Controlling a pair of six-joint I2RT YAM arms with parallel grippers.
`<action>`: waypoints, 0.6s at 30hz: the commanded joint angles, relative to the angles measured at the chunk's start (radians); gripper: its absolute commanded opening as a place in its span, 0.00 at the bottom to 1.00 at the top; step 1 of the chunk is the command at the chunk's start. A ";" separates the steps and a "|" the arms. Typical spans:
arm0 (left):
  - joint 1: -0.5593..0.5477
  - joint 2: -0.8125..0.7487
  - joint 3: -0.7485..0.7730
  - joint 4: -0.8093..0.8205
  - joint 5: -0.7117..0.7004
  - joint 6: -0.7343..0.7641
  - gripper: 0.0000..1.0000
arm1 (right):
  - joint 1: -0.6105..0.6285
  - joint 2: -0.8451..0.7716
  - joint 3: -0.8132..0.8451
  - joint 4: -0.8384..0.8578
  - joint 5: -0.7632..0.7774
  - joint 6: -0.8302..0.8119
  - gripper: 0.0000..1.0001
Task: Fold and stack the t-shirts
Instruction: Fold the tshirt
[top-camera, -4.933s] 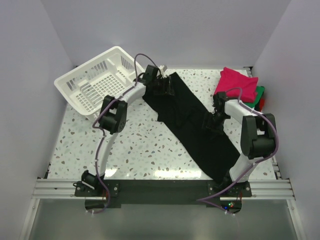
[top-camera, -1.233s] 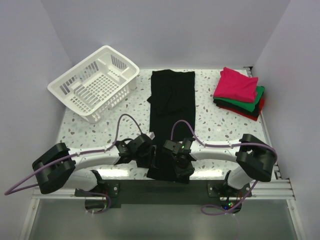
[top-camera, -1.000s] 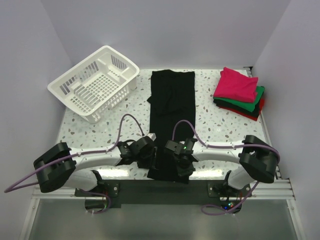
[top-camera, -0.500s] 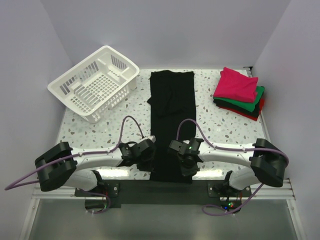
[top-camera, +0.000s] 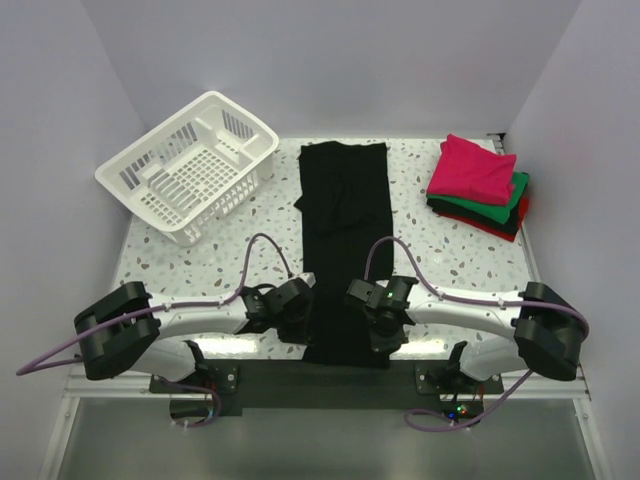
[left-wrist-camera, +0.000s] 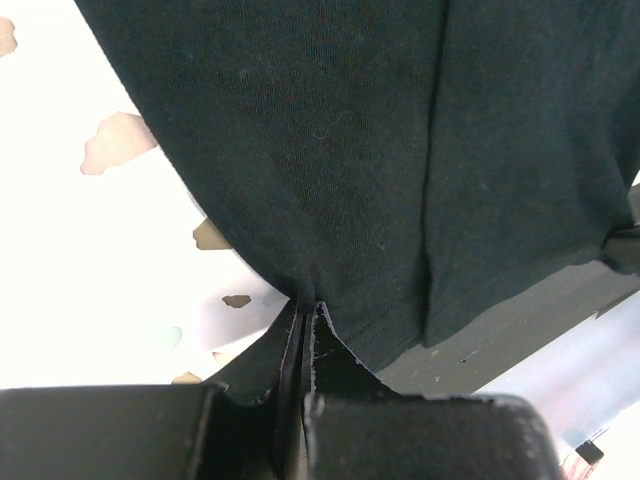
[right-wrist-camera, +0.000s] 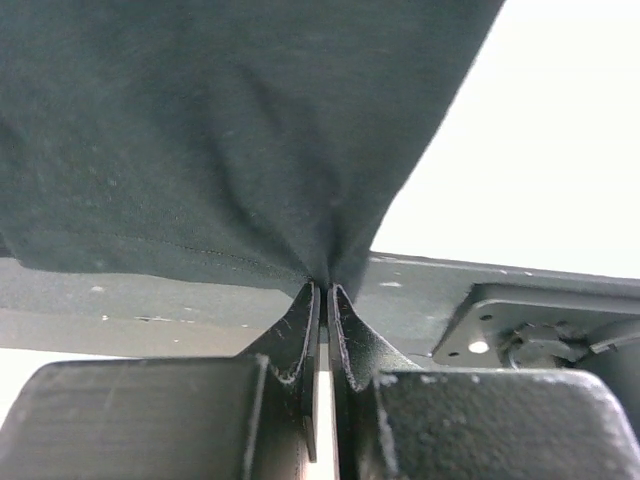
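Pinching the near hem of the black shirt (top-camera: 343, 200), the left gripper (left-wrist-camera: 303, 305) and right gripper (right-wrist-camera: 322, 285) were each clamped tight on a thin fold of cloth, one at each near corner. The shirt lay as a long strip down the middle of the table (top-camera: 230, 262), its near end reaching past the edge. With so little cloth in each pinch, a corner might slip free on lifting, and uneven pulling could skew the fold. The white basket (top-camera: 243, 113) at far left held nothing. The folded pile (top-camera: 478, 180) sat far right.
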 joint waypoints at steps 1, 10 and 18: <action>-0.013 0.038 -0.098 -0.183 -0.086 0.011 0.00 | -0.028 -0.065 -0.027 -0.077 0.043 0.052 0.02; -0.013 0.001 -0.115 -0.198 -0.090 -0.009 0.00 | -0.081 -0.148 -0.074 -0.115 0.026 0.067 0.03; -0.022 -0.026 -0.115 -0.235 -0.100 -0.032 0.00 | -0.081 -0.179 -0.116 -0.120 0.013 0.098 0.05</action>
